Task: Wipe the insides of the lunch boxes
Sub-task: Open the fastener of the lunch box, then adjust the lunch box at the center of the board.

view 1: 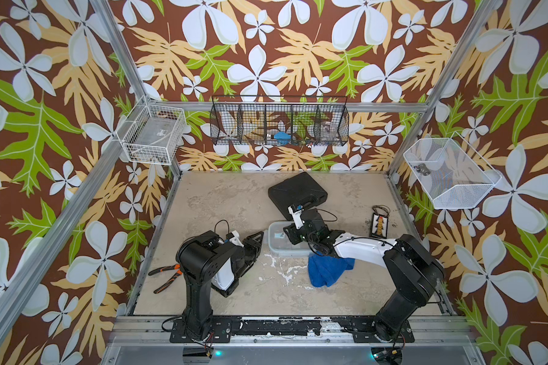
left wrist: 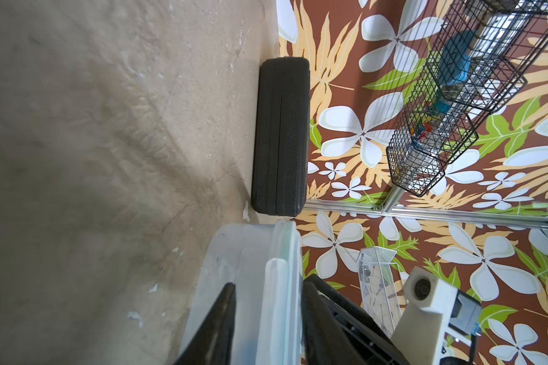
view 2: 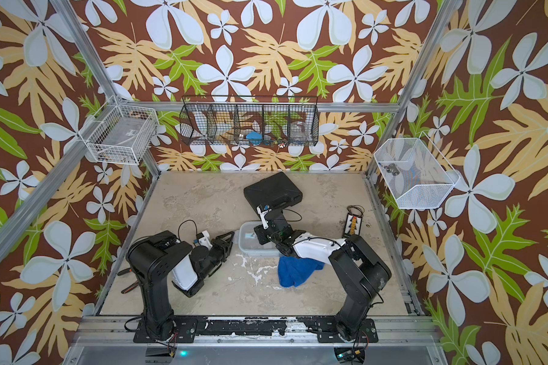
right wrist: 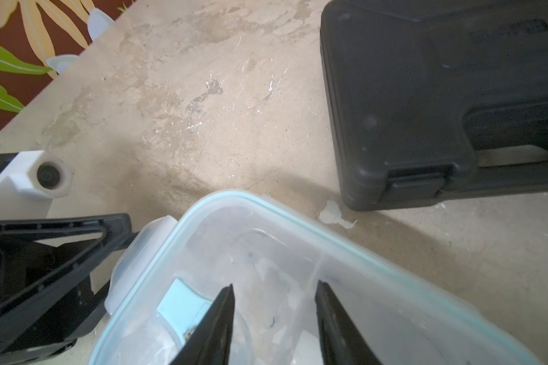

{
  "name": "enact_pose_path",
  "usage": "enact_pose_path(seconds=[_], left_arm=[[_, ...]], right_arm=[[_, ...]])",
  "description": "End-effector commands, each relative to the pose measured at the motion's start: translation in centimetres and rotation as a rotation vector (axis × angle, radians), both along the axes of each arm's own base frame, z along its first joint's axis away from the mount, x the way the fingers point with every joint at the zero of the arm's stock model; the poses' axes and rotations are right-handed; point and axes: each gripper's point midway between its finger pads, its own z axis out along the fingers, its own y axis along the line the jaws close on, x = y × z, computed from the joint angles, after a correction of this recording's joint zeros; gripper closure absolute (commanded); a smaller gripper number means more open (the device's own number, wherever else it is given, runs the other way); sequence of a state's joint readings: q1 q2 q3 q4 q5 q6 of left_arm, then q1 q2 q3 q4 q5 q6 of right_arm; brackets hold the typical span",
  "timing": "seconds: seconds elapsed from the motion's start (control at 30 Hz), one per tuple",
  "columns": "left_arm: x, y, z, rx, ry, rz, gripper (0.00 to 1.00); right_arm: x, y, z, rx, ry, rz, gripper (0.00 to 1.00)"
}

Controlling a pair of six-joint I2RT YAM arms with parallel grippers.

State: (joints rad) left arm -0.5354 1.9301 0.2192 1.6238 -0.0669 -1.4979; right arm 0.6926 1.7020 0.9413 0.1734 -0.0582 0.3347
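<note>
Left jaws: apart astride lunch box [left wrist: 228,249] end (pinching or not, cannot tell)
Right jaws: spread over its lid [right wrist: 266,240]

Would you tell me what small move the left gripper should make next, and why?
Probably close the left gripper on the lid's side flap and lift it open. Its fingers straddle that flap without pinching it, the lid sits on the lunch box, and the blue cloth lies unheld on the table.
</note>
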Motion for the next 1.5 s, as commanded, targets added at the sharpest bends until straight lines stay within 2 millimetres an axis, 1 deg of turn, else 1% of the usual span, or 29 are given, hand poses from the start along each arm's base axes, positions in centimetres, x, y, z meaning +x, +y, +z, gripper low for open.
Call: enact_pose_path(seconds=[0.0, 0.07, 0.13, 0.2, 0.27, 0.33, 0.37, 0.4, 0.43, 0.5, 0.57, 0.67, 0.77, 0.97, 1.1, 1.2, 1.47], left_arm=[[0.0, 0.4, 5.9, -0.125, -0.202, 0.001, 0.51], [-0.1, 1.0, 5.8, -0.111, -0.192, 0.007, 0.47], [-0.2, 1.6, 5.8, -0.076, -0.181, 0.010, 0.43], [0.0, 1.9, 5.7, -0.016, -0.164, 0.005, 0.39], [0.7, 1.7, 6.0, 0.072, -0.156, -0.016, 0.32], [1.9, 0.9, 6.7, 0.209, -0.147, -0.054, 0.27], [2.7, 0.4, 7.3, 0.304, -0.142, -0.083, 0.24], [3.3, -0.1, 8.0, 0.383, -0.145, -0.114, 0.21], [3.7, -0.4, 8.6, 0.434, -0.152, -0.133, 0.19], [4.3, -0.9, 9.6, 0.508, -0.162, -0.168, 0.17], [4.6, -1.3, 9.5, 0.561, -0.146, -0.205, 0.17], [4.5, -2.3, 8.7, 0.584, -0.109, -0.279, 0.17], [4.1, -2.6, 7.7, 0.613, -0.079, -0.306, 0.17], [3.2, -2.4, 6.7, 0.656, -0.056, -0.332, 0.17], [2.3, -1.9, 5.6, 0.653, -0.022, -0.331, 0.17], [1.6, -1.4, 4.9, 0.652, -0.003, -0.326, 0.18], [0.8, 0.3, 4.5, 0.700, 0.034, -0.282, 0.17]], right_arm=[[-1.4, -1.1, -0.4, -0.051, 0.110, -0.005, 0.48], [-0.6, -1.0, 2.1, -0.009, 0.071, -0.019, 0.42], [0.1, -1.6, 4.3, 0.042, 0.047, -0.043, 0.39], [0.8, -3.2, 6.0, 0.084, 0.028, -0.086, 0.36], [1.1, -5.1, 6.6, 0.100, 0.016, -0.130, 0.33], [1.1, -7.1, 6.4, 0.098, 0.015, -0.166, 0.31], [1.0, -8.1, 5.7, 0.091, 0.035, -0.181, 0.30], [0.7, -8.9, 4.6, 0.083, 0.071, -0.189, 0.29], [0.5, -9.6, 3.8, 0.084, 0.100, -0.200, 0.28], [-0.2, -10.7, 2.2, 0.099, 0.163, -0.212, 0.26], [-0.8, -11.2, 1.4, 0.105, 0.179, -0.215, 0.24], [-1.7, -11.2, 0.4, 0.139, 0.201, -0.219, 0.23], [-2.4, -11.0, -1.0, 0.175, 0.249, -0.236, 0.23], [-2.2, -9.6, -1.1, 0.290, 0.281, -0.234, 0.26], [-1.4, -7.8, -0.8, 0.354, 0.300, -0.201, 0.28], [-0.9, -6.0, -0.3, 0.387, 0.307, -0.169, 0.29], [0.9, -2.0, 0.6, 0.469, 0.322, -0.119, 0.30]])
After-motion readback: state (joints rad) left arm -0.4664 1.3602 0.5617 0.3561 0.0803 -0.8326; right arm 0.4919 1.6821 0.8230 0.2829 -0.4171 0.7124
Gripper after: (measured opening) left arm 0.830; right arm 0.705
